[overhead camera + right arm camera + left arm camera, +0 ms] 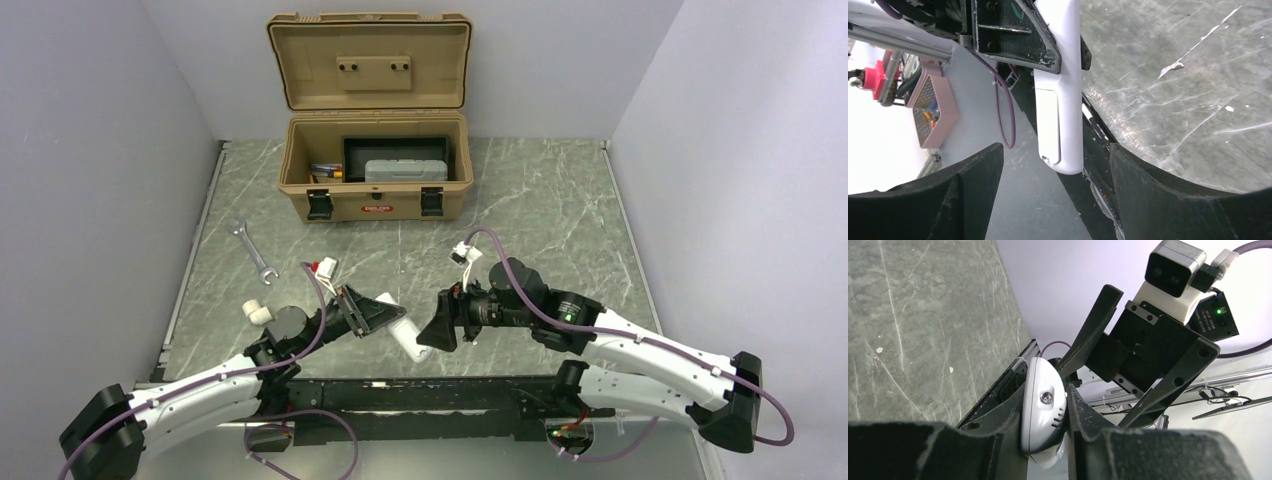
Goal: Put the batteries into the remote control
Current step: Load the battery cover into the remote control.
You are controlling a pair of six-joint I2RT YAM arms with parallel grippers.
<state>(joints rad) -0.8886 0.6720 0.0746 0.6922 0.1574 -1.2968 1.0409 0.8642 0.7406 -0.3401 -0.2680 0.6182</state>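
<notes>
The slim white plastic remote control point(1060, 100) is held near the front edge of the grey marbled counter point(540, 220), clamped in the left end effector point(1045, 440). The right end effector point(437, 322) faces its tip, jaws wide and empty. The battery cover point(1048, 125) looks fitted and I see no batteries, so I can't tell whether loading is done.

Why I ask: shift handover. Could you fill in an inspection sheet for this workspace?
Surface: grey marbled table top, scratched, with pale flecks.
Job's things: remote control gripped near its emitter end, back panel looks closed; batteries: nothing seen.
Clutter: open tan toolbox, silver wrench, small white part.
Claws: left claw shut on the remote control; right claw open, fingers either side of its free end, not touching.
Cables: purple cables run along both arms.
Surroundings: pale walls on three sides; pink basket beyond the table edge.
</notes>
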